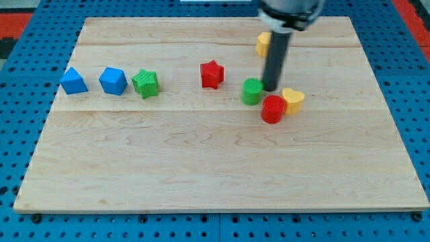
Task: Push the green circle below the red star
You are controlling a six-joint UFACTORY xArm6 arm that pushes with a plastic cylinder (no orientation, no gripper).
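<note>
1. Green circle (252, 91) touching my tip (271, 89) on its view-left side; red star (211, 74) farther view-left and slightly toward view's top
2. No claw fitted, so apart-or-together not applicable: bare rod only
3. Red cylinder (273, 109) and yellow heart (292, 100) just view-below the tip on the counter (201, 168)
4. Step judged: pushing contact made; next, shove circle view-left and slightly down, stopping under the star

Pale wooden board (201, 181) on blue pegboard (20, 101) (possibly metal)

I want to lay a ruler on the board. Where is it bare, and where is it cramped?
Bare: the whole strip between the block row and the board's bottom edge. Cramped: around my tip, beside the green circle, red cylinder and yellow heart.
</note>
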